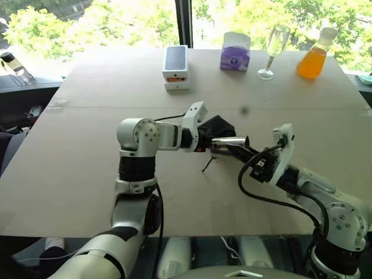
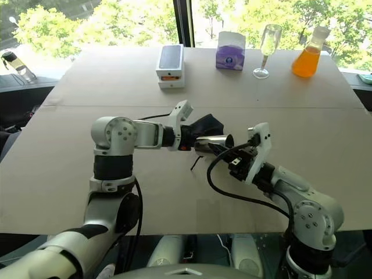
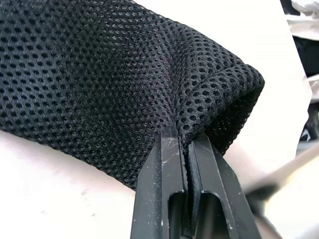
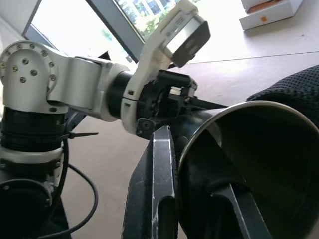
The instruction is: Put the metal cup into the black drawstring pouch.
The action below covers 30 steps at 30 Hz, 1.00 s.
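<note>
Above the table (image 1: 87, 174), nearer the robot than the white box (image 1: 175, 67), the left gripper (image 3: 187, 149) is pinching the black drawstring pouch (image 1: 218, 128) while the right gripper (image 1: 235, 148) is clamping the metal cup (image 1: 228, 143) at the pouch's mouth.

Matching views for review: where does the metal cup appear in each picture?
Left eye view: cup lying sideways at centre, between the pouch and the right gripper.
Right eye view: cup at centre, same setting.
Left wrist view: I cannot make it out; the pouch is pinched by the left gripper.
Right wrist view: cup close up, mouth towards the camera, on the right.
Shared landmark: the pouch.
</note>
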Motion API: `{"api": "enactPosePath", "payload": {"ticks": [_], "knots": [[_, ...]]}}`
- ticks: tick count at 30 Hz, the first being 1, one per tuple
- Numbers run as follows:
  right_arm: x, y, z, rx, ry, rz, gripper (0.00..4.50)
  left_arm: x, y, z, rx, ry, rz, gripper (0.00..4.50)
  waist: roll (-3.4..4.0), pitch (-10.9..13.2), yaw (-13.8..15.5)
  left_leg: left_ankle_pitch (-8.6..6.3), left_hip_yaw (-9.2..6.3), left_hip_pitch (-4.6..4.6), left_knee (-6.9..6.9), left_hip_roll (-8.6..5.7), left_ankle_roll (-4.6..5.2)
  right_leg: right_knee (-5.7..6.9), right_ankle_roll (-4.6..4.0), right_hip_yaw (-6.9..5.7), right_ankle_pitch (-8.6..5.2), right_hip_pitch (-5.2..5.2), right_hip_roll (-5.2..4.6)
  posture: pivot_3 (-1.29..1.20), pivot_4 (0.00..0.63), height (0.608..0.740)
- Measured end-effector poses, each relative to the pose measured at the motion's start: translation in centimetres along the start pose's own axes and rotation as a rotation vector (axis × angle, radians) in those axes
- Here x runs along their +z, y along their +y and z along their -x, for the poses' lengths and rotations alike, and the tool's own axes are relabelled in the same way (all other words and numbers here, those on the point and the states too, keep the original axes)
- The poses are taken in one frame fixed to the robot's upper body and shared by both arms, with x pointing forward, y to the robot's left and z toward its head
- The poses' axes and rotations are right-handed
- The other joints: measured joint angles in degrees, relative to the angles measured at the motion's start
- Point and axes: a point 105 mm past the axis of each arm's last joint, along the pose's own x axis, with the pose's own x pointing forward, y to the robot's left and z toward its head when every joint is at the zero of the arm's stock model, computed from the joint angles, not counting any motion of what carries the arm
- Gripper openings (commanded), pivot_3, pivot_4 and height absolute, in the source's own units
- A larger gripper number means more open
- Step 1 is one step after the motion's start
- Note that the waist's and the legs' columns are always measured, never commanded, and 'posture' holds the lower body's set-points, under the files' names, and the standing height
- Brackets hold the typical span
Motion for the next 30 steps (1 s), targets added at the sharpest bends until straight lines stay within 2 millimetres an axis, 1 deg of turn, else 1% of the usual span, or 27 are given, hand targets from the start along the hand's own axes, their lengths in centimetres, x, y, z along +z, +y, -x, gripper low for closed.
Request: {"api": "enactPosePath", "payload": {"ticks": [1,2,6,12,20,25,28,29,30], "knots": [[-0.4,-1.2,-0.2,-0.063,-0.004,-0.016,0.01,0.0,0.0,0.2,-0.007,0.0,0.001,0.0,0.0,0.0,0.1,0.03,0.0,-0.01,0.0,0.0,-0.05,-0.01,0.0,0.0,0.0,0.0,-0.02,0.0,0.15,0.737],[-0.6,-1.8,-0.2,-0.091,-0.005,-0.024,0.01,0.1,0.1,0.3,-0.009,-0.001,0.0,0.0,0.0,0.0,0.2,0.03,0.0,-0.01,0.0,0.0,-0.05,-0.02,0.0,0.0,0.0,0.0,-0.02,0.0,0.15,0.737],[-0.8,-2.8,-0.3,-0.139,-0.029,-0.033,0.01,0.1,-0.1,0.7,-0.032,-0.001,-0.003,0.0,0.0,0.0,0.1,0.04,0.0,-0.02,0.0,0.03,-0.06,-0.02,0.0,0.01,0.0,-0.02,-0.02,0.0,0.15,0.737],[-0.7,-2.8,-0.6,-0.141,-0.048,-0.031,0.01,0.2,-0.1,1.0,-0.038,-0.002,-0.007,0.0,0.0,0.0,0.1,0.04,0.0,-0.02,-0.01,0.04,-0.06,-0.02,0.0,0.0,0.0,-0.02,-0.02,0.0,0.15,0.737],[-0.9,-2.7,-1.6,-0.118,-0.048,-0.02,0.01,0.3,0.4,1.4,-0.015,-0.007,-0.006,0.0,0.0,0.0,0.0,0.04,0.0,-0.02,-0.02,0.04,-0.06,-0.03,0.0,0.0,0.0,-0.02,-0.01,0.0,0.15,0.737],[-1.0,-2.7,-2.4,-0.105,-0.066,-0.062,0.01,0.5,0.7,2.2,-0.006,-0.011,-0.018,0.0,0.01,0.0,-0.1,0.04,0.0,-0.02,-0.03,0.06,-0.07,-0.03,0.0,0.01,0.0,-0.03,-0.01,0.0,0.15,0.737],[-1.0,-2.9,-2.6,-0.117,-0.066,-0.074,0.01,0.4,0.8,2.4,-0.003,0.005,-0.032,0.0,0.01,0.0,0.0,0.04,0.0,-0.04,-0.03,0.06,-0.07,-0.05,0.0,0.0,0.0,-0.03,-0.03,0.0,0.15,0.737],[-1.2,-3.2,-2.6,-0.13,-0.057,-0.074,0.01,0.3,0.2,2.4,-0.038,0.014,-0.038,0.0,0.01,0.0,0.0,0.04,0.0,-0.04,-0.03,0.05,-0.07,-0.06,0.0,0.01,0.0,-0.03,-0.04,0.0,0.15,0.737],[-1.9,-3.3,-2.8,-0.129,-0.028,-0.083,0.01,0.2,-1.5,2.0,-0.123,0.022,-0.064,0.0,-0.01,0.0,0.3,0.04,-0.03,-0.08,-0.02,0.06,-0.06,-0.1,0.0,-0.03,0.0,-0.02,-0.05,0.0,0.15,0.737]]}}
